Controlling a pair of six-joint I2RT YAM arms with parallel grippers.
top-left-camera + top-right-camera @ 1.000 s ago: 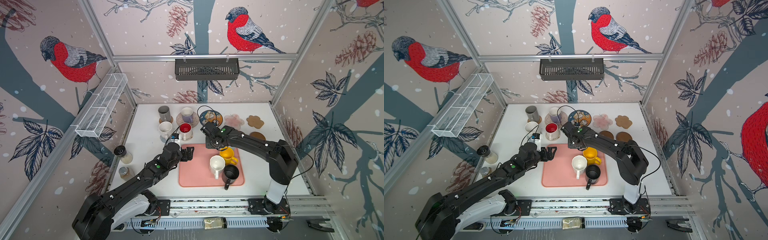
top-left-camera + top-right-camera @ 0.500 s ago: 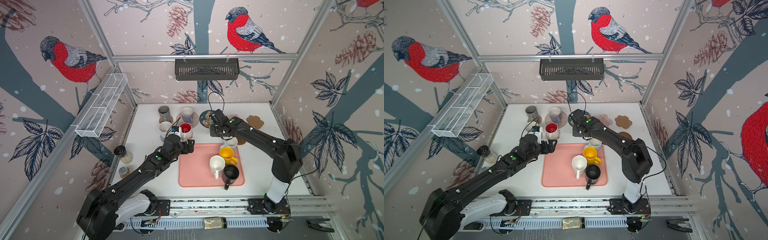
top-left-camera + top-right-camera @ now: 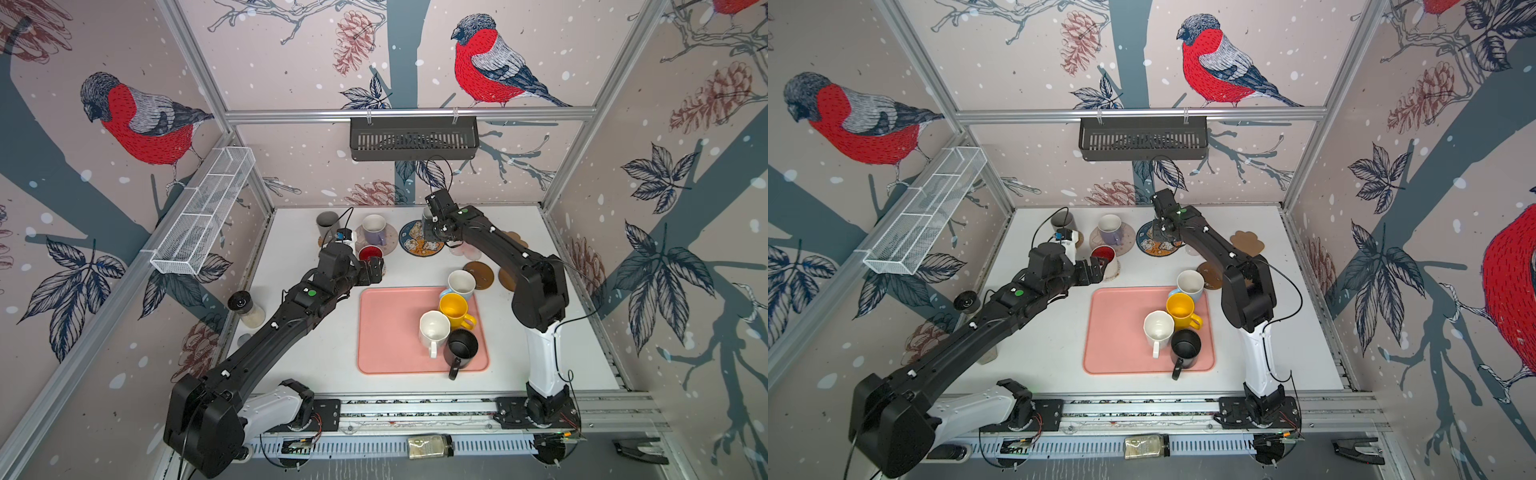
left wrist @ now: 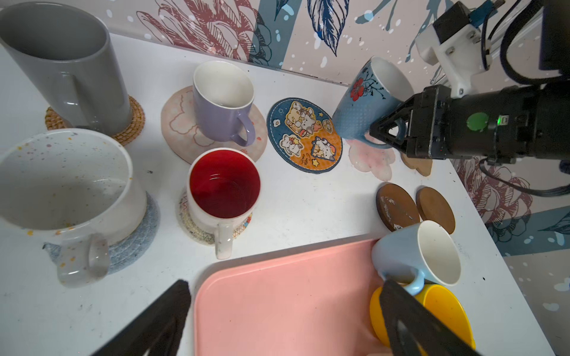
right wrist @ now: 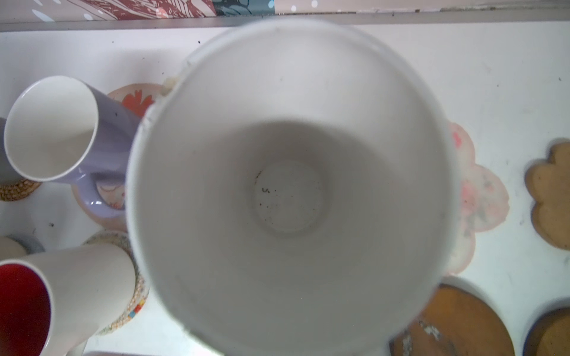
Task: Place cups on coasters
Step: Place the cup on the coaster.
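The light blue flowered mug [image 4: 367, 104] hangs tilted in the right claw [image 4: 389, 135], which is clamped on its handle. The mug is just by the blue cartoon coaster [image 4: 303, 135] and the pink flower coaster [image 4: 373, 158]. The left claw [image 4: 283, 286] gapes wide and empty near the red-inside mug [image 4: 225, 185], which sits on the cream woven coaster [image 4: 197, 228]. On the desk [image 3: 540, 232], the pink tray [image 3: 390, 332] carries 4 mugs: the plain light blue mug, the yellow mug [image 3: 455, 309], the white mug [image 3: 434, 332] and the black mug [image 3: 461, 347].

Robot lab test cell. Aluminium frame [image 3: 407, 113], bird-print wall panels [image 3: 291, 62], white tabletop [image 3: 415, 266]. Arm bases [image 3: 536, 411] bolted to a slotted rail [image 3: 415, 415] up front.
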